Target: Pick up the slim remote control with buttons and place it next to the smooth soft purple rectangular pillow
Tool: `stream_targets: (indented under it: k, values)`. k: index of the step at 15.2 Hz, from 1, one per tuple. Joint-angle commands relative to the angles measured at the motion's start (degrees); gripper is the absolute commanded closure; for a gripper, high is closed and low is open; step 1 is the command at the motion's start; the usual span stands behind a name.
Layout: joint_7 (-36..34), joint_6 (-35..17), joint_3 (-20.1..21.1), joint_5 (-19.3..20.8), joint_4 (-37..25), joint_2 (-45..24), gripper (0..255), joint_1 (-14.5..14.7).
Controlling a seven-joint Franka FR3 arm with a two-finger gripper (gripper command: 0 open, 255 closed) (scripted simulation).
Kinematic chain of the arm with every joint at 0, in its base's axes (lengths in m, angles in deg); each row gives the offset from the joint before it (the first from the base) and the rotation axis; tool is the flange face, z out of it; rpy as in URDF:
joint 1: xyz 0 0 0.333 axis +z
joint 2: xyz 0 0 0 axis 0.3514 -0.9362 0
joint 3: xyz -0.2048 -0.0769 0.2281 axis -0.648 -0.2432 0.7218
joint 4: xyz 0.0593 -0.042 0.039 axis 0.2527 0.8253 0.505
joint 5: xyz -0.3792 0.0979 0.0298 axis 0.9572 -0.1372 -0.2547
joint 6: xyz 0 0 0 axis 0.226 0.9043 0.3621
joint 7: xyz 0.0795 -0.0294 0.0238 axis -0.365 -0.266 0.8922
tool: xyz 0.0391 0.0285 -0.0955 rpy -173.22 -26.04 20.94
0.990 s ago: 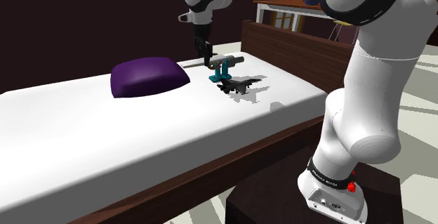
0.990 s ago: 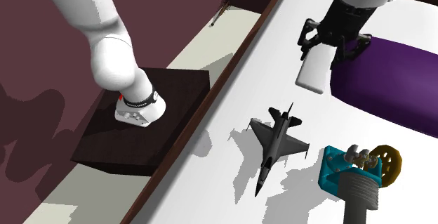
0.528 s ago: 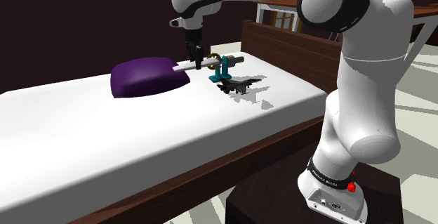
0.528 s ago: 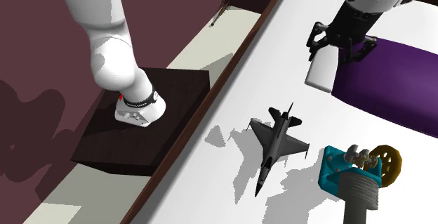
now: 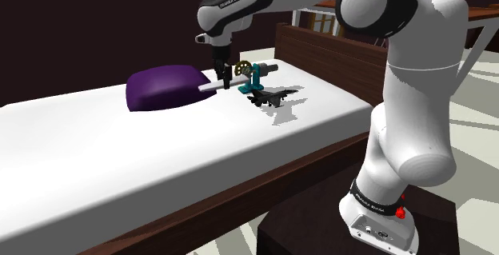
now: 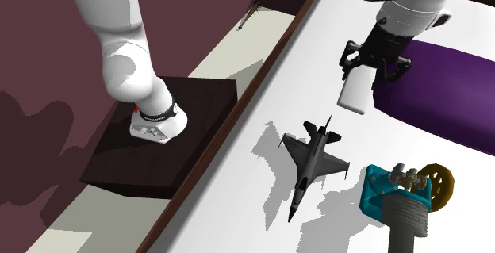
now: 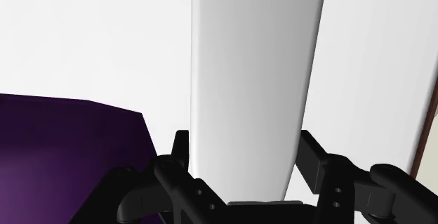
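White bedding [image 5: 120, 157] on a dark wooden frame [image 5: 320, 53] spreads across the shoulder view. I see the black two-finger gripper [image 5: 221, 76] clamped on the slim, plain white remote control [image 5: 209, 86], just beside the smooth purple rectangular pillow [image 5: 168, 87]. Near it stand a teal gadget with a yellow gear [image 5: 254, 80] and a small black toy jet [image 5: 276, 96].

From the second exterior view, the remote control [image 6: 353, 93] hangs from the gripper [image 6: 373, 57] at the pillow's [image 6: 444, 93] edge, apart from the toy jet [image 6: 311, 160].

On the wrist view, both fingers [image 7: 179, 152] press the remote control's [image 7: 256, 68] long sides, and the pillow [image 7: 63, 152] lies close alongside.
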Motion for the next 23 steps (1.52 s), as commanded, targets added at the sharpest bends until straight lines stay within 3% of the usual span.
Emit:
stream_targets:
  k: [1, 23]
  values:
    - [0.1, -1.6, 0.1, -0.2, 1.3, -0.3, 255, 0.0]
    - [2.5, -15.1, 1.4, -3.9, 9.3, -6.5, 255, -0.9]
